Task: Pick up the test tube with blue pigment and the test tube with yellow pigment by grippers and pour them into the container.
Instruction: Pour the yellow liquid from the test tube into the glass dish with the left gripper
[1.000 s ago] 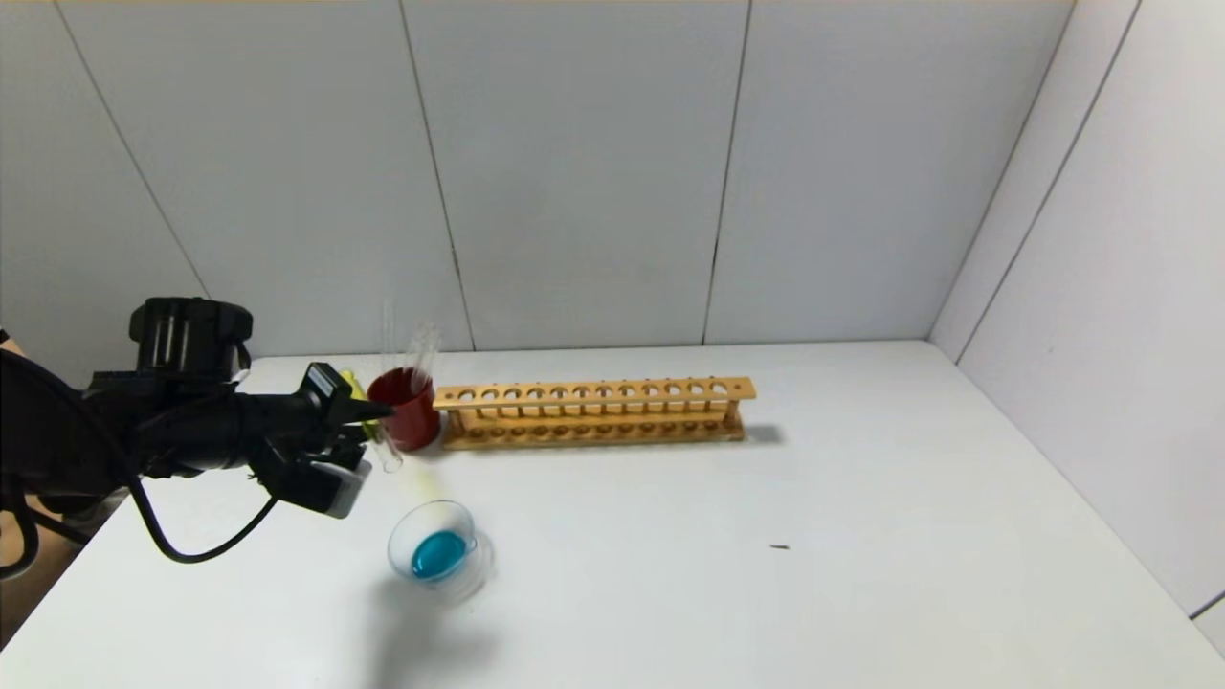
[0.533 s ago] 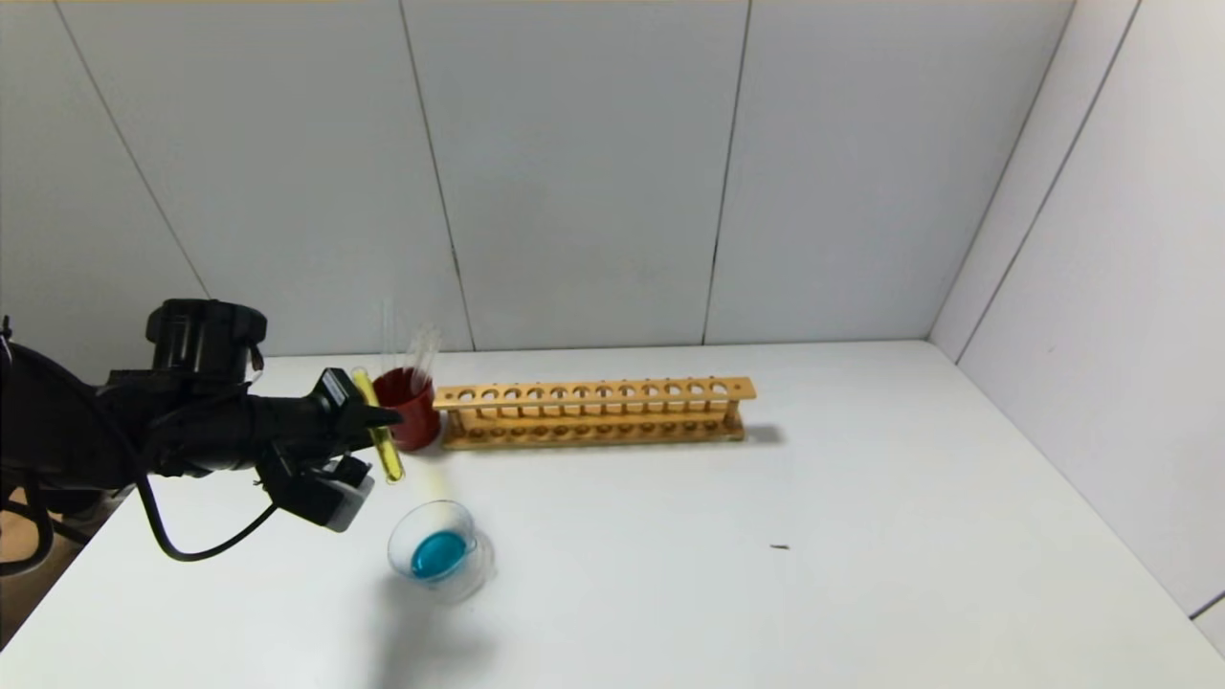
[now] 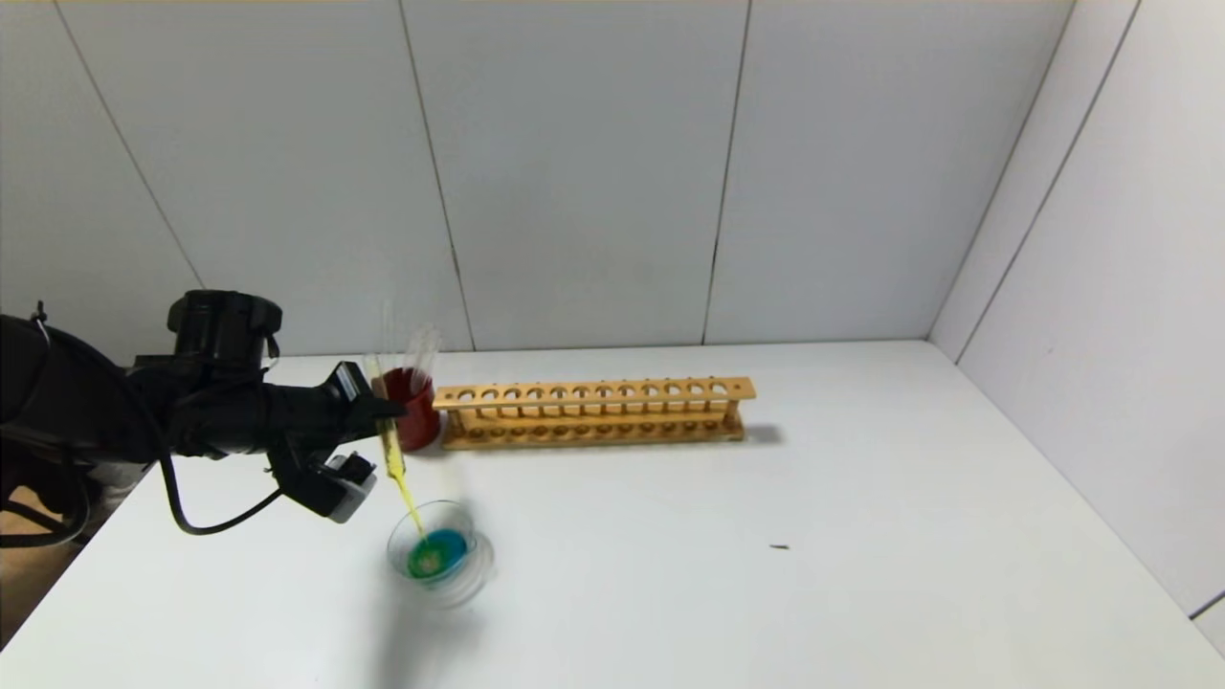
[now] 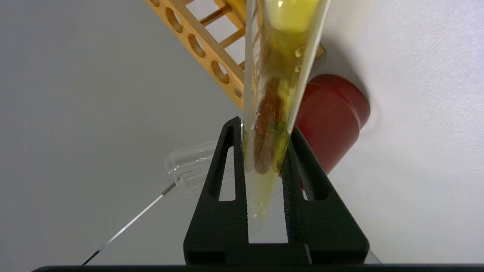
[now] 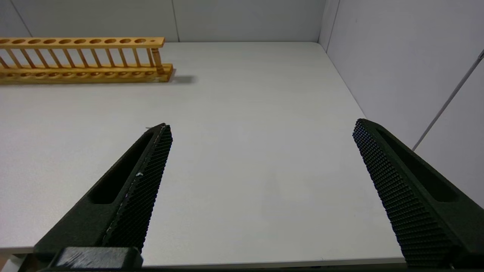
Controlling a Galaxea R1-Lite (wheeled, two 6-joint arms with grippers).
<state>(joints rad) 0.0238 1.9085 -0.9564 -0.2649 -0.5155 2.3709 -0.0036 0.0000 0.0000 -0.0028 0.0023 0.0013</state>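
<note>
the yellow tube (image 3: 389, 435) is tipped mouth-down over the glass dish (image 3: 466, 566), and a thin yellow stream runs from its mouth into the dish, where a green-yellow patch shows in the middle of the blue pool. in the left wrist view the yellow tube (image 4: 278, 94) runs up between the two black fingers, yellow film and droplets on its wall. my left gripper (image 3: 383, 411) is clamped on that tube, reaching in from the left just above and behind the dish. the dish sits on the white table (image 3: 766, 574) near its front left. just behind the tube stands the red cup (image 3: 413, 411) with clear tubes (image 3: 421, 346) leaning in it; i can't tell from here whether one of them is the blue tube. the wooden rack (image 3: 593, 411) sits right beside the cup, stretching away to the right. my right gripper (image 5: 261, 151) is off to the right side above bare table, fingers spread wide apart, holding nothing.
</note>
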